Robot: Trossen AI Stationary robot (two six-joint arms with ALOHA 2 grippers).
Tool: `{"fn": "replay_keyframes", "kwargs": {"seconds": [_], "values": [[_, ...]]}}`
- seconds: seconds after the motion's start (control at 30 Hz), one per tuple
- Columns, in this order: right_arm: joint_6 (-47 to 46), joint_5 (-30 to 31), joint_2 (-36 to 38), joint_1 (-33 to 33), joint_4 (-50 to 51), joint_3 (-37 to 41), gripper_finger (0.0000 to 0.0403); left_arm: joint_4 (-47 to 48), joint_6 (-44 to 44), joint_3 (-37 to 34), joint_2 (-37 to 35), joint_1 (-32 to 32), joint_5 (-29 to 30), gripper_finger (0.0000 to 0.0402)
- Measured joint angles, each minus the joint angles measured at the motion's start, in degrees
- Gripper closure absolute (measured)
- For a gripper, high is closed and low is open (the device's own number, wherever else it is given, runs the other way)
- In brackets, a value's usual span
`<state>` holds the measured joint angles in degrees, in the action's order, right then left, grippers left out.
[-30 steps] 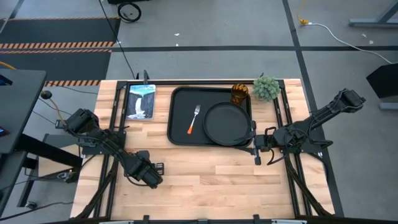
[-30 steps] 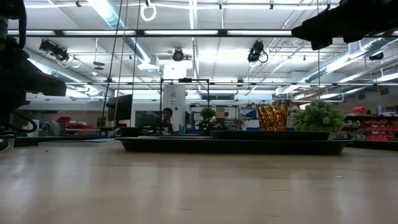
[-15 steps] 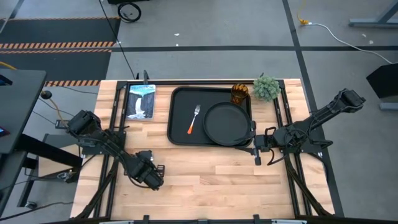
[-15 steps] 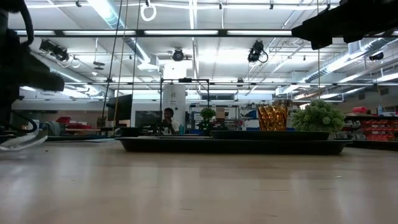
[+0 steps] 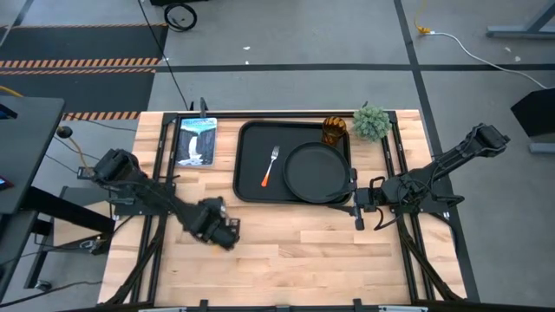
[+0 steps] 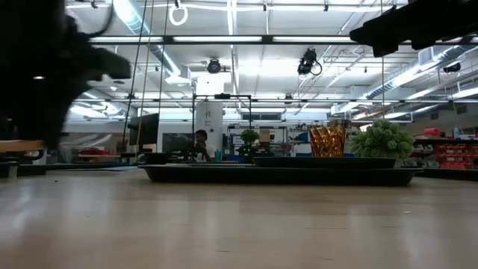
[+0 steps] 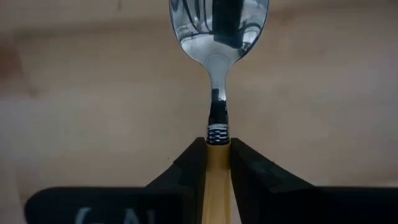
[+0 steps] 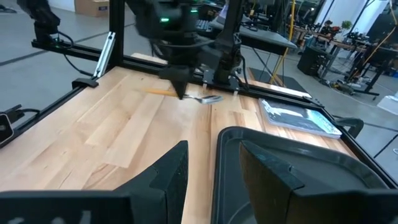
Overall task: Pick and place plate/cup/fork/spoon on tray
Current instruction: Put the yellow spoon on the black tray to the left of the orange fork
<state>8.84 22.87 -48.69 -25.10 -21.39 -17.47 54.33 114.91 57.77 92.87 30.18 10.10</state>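
Observation:
The black tray (image 5: 247, 186) lies at the table's far middle. On it rest the round black plate (image 5: 316, 171) and the orange-handled fork (image 5: 270, 166). The amber cup (image 5: 335, 130) stands at the tray's far right corner; whether on it, I cannot tell. My left gripper (image 5: 224, 232) is left of the tray's near edge, shut on the spoon (image 7: 217, 25), which also shows in the right wrist view (image 8: 208, 98). My right gripper (image 8: 211, 180) is open and empty at the tray's near right corner (image 5: 357, 208). My left gripper pinches the spoon's yellow handle (image 7: 217, 171) between its two fingers (image 7: 193, 168), right behind the metal neck. The fingers point down, across the spoon. The bowl (image 7: 217, 22) sticks out to the side of the fingers, hollow side up. The spoon lies about level, clear of the table.
A green potted plant (image 5: 371, 123) stands at the far right, beside the cup. A booklet with a waterfall picture (image 5: 196, 140) lies left of the tray. Bare wood (image 5: 295, 251) stretches along the table's near side.
My left gripper has gone up and toward the table's right and far edges, toward the tray, with the spoon. The spoon, which lay on the table, is now lifted clear.

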Motion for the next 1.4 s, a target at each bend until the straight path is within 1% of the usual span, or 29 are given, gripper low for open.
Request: {"fn": "replay_keyframes", "kwargs": {"seconds": [0.1,0.2,0.33,0.43,0.6,0.73,0.83,1.0,1.07,1.2,1.4], "values": [[-0.09,-0.04,0.00,0.00,0.04,0.00,0.0252,0.24,-6.62,0.54,-0.41,-5.58,1.14,0.0337],[-0.56,-0.04,0.00,0.00,0.04,0.00,0.0252,-0.10,-15.21,1.52,-0.36,-12.37,1.98,0.0336],[-0.39,-0.04,0.00,0.00,0.11,0.00,0.0252,-3.84,-25.64,1.61,-0.36,-20.83,2.79,0.0336],[0.03,-0.04,0.00,0.00,0.10,0.00,0.0252,-7.43,-32.43,1.61,-0.36,-26.51,1.65,0.0336],[-0.16,-0.04,0.00,0.00,-0.04,0.00,0.0252,-14.02,-40.61,1.61,-0.36,-35.09,-0.32,0.0335],[-0.85,-0.10,0.00,0.00,-0.74,0.00,0.0252,-20.27,-45.63,1.61,-0.28,-41.83,-2.38,0.0335],[-0.94,-0.17,0.00,0.00,-0.83,0.00,0.0252,-24.47,-48.87,1.70,0.56,-45.73,-3.17,0.0335],[-1.16,-0.17,-0.02,-0.02,-0.80,0.00,0.0252,-27.20,-51.54,1.67,3.45,-49.12,-4.50,0.0335],[-1.16,-0.19,-0.02,-0.01,-0.59,0.01,0.0252,-28.65,-52.30,1.67,4.90,-49.48,-5.46,0.0335],[-1.16,-0.17,-0.02,0.00,-0.73,0.02,0.0252,-28.18,-52.59,1.67,7.44,-50.23,-6.10,0.0335],[-1.18,-0.15,-0.02,0.00,-0.61,0.02,0.0252,-28.48,-52.65,1.65,8.60,-50.44,-6.50,0.0333]]}}
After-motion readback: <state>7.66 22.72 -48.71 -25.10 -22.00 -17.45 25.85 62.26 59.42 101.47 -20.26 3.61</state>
